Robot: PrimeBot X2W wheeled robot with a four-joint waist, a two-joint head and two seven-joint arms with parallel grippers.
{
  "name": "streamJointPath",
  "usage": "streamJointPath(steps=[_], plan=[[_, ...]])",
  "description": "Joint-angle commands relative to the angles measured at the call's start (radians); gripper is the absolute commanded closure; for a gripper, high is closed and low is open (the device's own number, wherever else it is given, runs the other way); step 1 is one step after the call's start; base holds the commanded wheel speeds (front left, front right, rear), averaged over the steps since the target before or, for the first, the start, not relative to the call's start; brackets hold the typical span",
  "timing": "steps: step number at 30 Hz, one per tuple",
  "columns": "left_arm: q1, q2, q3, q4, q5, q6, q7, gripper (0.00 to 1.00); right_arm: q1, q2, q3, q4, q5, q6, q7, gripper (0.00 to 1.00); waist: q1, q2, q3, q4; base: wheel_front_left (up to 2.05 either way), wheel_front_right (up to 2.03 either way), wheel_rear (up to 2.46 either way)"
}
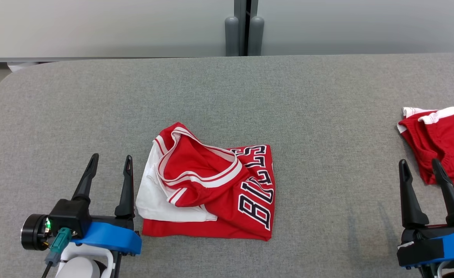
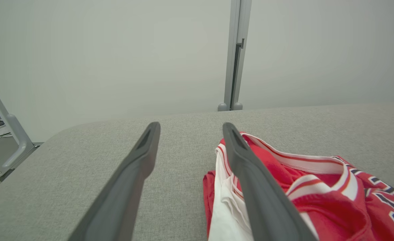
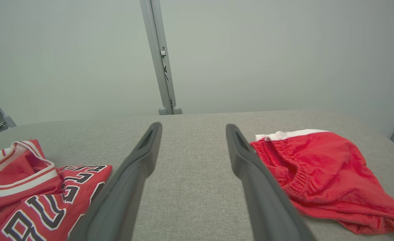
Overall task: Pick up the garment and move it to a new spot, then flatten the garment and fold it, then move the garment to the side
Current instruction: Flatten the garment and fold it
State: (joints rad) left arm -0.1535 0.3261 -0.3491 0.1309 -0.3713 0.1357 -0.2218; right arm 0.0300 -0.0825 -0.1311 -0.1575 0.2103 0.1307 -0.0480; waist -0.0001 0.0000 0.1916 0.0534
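Presently, the jersey (image 1: pixel 211 189) lay at the centre of the table (image 1: pixel 227 88), just beside the left gripper (image 1: pixel 111 156) and at 3 o'clock from its fingers (image 1: pixel 126 189) in the head view. Whether its white edge touched the nearer finger could not be told. The right gripper (image 1: pixel 419 162) stood well apart, with the jersey at its 9 o'clock. Both grippers had their fingers spread wide and held nothing.

The jersey was red with white-and-red striped trim. A white panel was turned out on its left side, and black letters outlined in white ran along its right side. It was bunched into a rough rectangle, creased, with the neck opening uppermost.

The head view gave the jersey's whole outline. The left wrist view showed the right finger crossing the white edge, and a metal frame (image 2: pixel 16 134) off the table at 9 o'clock. The right wrist view showed the lettering at 8 o'clock and red shorts (image 3: pixel 317 174) with a white band at 3 o'clock, just beside the right finger. The head view cut the shorts off at its right edge.
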Motion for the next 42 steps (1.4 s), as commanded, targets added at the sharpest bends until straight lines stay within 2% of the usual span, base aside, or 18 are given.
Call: streamJointPath(steps=[1, 12, 14, 18, 21, 28, 32, 36, 42], plan=[[0.004, 0.005, -0.001, -0.006, -0.006, 0.006, 0.0, 0.0, 0.014, 0.005, -0.004, -0.01, -0.009, 0.0, 0.004, 0.0, 0.0001, 0.0, -0.001, 0.001, 0.0, 0.0, 0.0], [0.002, 0.01, -0.004, -0.015, -0.013, 0.011, 0.001, 0.0, 0.015, 0.017, -0.006, -0.03, -0.014, 0.0, 0.025, 0.0, 0.0001, 0.0, 0.003, 0.001, 0.0, 0.0, 0.0], [-0.002, 0.011, -0.005, -0.017, -0.014, 0.012, 0.001, 0.0, 0.011, 0.017, -0.008, -0.026, -0.01, 0.0, 0.031, 1.0, 0.0001, 0.0, 0.006, 0.002, 0.0, 0.0, 0.0], [-0.022, 0.009, -0.009, -0.022, -0.01, 0.011, 0.001, 0.0, -0.021, 0.003, 0.03, -0.003, -0.001, 0.0, 0.055, 1.0, 0.0001, 0.0, 0.024, 0.01, 0.0, 0.0, 0.0], [-0.039, 0.004, -0.014, -0.025, -0.006, 0.007, -0.002, 0.0, -0.068, -0.004, 0.113, 0.049, 0.013, 0.0, 0.071, 1.0, 0.0001, 0.0, 0.046, 0.024, 0.0, 0.0, 0.0], [-0.086, -0.017, -0.027, -0.019, 0.001, -0.002, -0.017, 0.0, -0.249, -0.002, 0.36, 0.272, 0.083, 0.0, 0.055, 1.0, 0.0001, 0.0, 0.099, 0.066, 0.0, 0.0, 0.0], [-0.105, -0.029, -0.032, -0.007, 0.002, -0.008, -0.025, 0.0, -0.348, -0.001, 0.461, 0.417, 0.118, 0.0, 0.041, 1.0, 0.0001, 0.0, 0.118, 0.087, 0.0, 0.0, 0.0], [-0.122, -0.041, -0.036, 0.008, 0.001, -0.014, -0.029, 0.0, -0.419, -0.01, 0.507, 0.553, 0.142, 0.0, 0.037, 1.0, 0.0001, 0.0, 0.125, 0.103, 0.0, 0.0, 0.0], [-0.129, -0.054, -0.037, 0.025, 0.001, -0.021, -0.037, 0.0, -0.483, -0.014, 0.567, 0.663, 0.18, 0.0, 0.009, 1.0, 0.0001, 0.0, 0.125, 0.114, 0.0, 0.0, 0.0]])
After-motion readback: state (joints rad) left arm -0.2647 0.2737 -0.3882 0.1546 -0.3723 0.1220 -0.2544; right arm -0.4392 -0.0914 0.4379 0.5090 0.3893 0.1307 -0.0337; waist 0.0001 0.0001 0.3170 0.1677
